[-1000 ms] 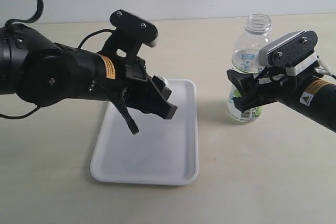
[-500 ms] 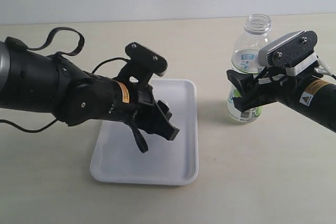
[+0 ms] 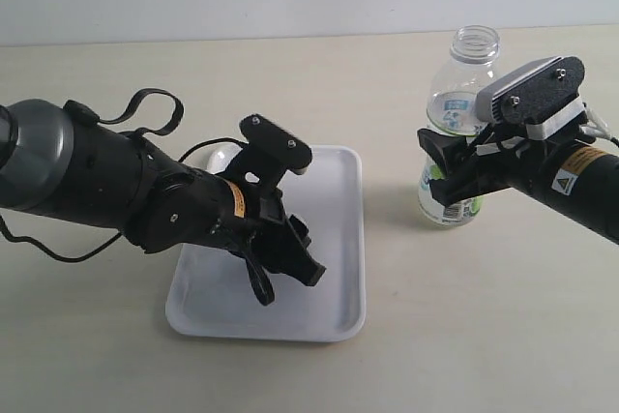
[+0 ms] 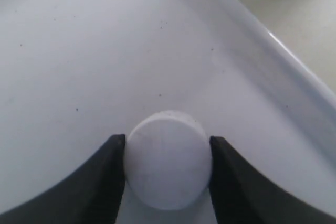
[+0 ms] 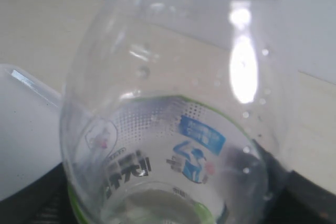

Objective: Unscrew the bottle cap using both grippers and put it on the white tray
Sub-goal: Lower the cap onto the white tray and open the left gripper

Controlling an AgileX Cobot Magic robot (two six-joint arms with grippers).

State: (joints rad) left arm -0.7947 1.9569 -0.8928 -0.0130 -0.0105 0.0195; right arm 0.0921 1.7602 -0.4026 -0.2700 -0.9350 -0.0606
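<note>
White plastic tray [image 3: 334,239] lies on the left half of a pale table [image 3: 484,336]. Over the last second the left arm has swung down: it hung above the tray's far end and now sits low over the tray's middle. Its black left gripper [image 3: 288,285] points down at the tray floor.

The left wrist view shows the gripper's two dark fingers pressed against opposite sides of a small round white cap [image 4: 168,166]. The fingers stand partly apart, exactly the cap's width, and they grip it. Behind the cap is only the glossy tray floor, with the raised rim running diagonally nearby. Whether the cap already rests on that floor or hangs just above it cannot be told.

To the right, well apart from the tray, a small clear bottle [image 3: 456,108] stands upright on the table. Its threaded neck is open, with no cap on it. It has not moved during this second.

Further right, the right gripper [image 3: 440,173] has not moved either. Its fingers are clamped around the bottle's lower body, across the white and green label. The right wrist view shows the bottle filling the frame, with dark fingers at either side of its label.

Judging from this, the unscrewing is finished and the cap has reached the tray. What seems left is for the left fingers to open and let it go.
</note>
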